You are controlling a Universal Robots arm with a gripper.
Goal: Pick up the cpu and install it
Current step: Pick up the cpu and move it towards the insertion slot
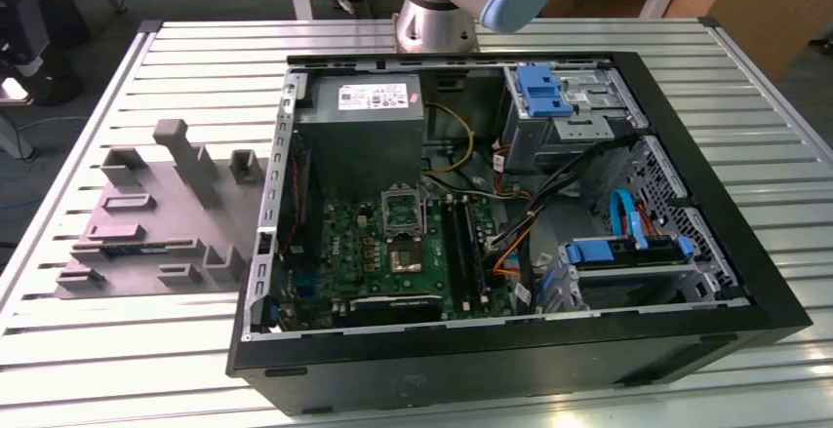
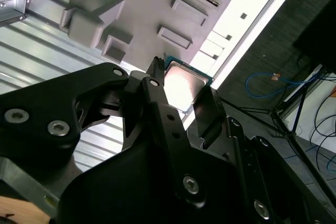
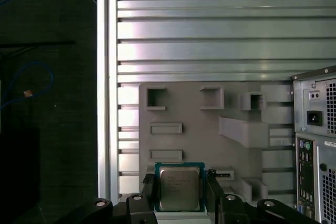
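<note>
Clamping the cpu [image 3: 179, 187] by two opposite edges, the gripper [image 3: 180, 199] has its fingers [image 3: 148, 192] closed to the chip's width, one pad on each side. In the second wrist view the same grip shows: cpu [image 2: 185, 83] between the two black fingers [image 2: 206, 113] of the gripper [image 2: 181, 81].

Cpu attitude: flat, silvery lid facing both wrist cameras, green rim visible along its edges. The chip is square, so no long axis applies; its sides run parallel to the tray's edges.

Location: over the tray [image 3: 210, 129] edge nearest the table [image 3: 210, 35] rim, beside the case [image 3: 315, 129]. The chip is clear of the tray.

In the exterior view the case [image 1: 729, 350] lies open, with the tray [image 1: 143, 243] to the exterior view's left.
</note>
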